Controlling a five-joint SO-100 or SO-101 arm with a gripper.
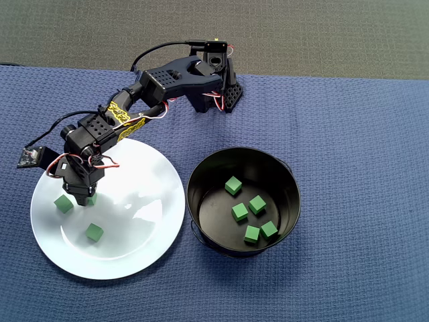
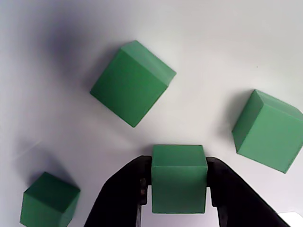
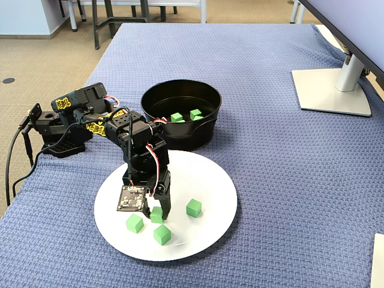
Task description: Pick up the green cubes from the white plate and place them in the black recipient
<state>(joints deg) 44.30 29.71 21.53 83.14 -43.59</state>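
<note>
My gripper (image 2: 179, 165) is shut on a green cube (image 2: 179, 187), black jaws pressing its two sides, low over the white plate (image 2: 213, 47). Three more green cubes lie loose around it in the wrist view: one ahead (image 2: 132, 82), one right (image 2: 267, 130), one lower left (image 2: 49, 201). From overhead the gripper (image 1: 80, 198) stands over the plate's (image 1: 147, 201) left part and partly hides the held cube, with loose cubes beside it (image 1: 64, 204) and below (image 1: 94, 232). The black recipient (image 1: 288, 194) sits right of the plate, holding several green cubes (image 1: 239, 212).
The arm's base (image 1: 214, 94) stands behind the plate on a blue cloth (image 1: 362, 134). In the fixed view a grey monitor stand (image 3: 330, 90) sits at the far right. The table's left edge (image 3: 18, 192) runs close to the base.
</note>
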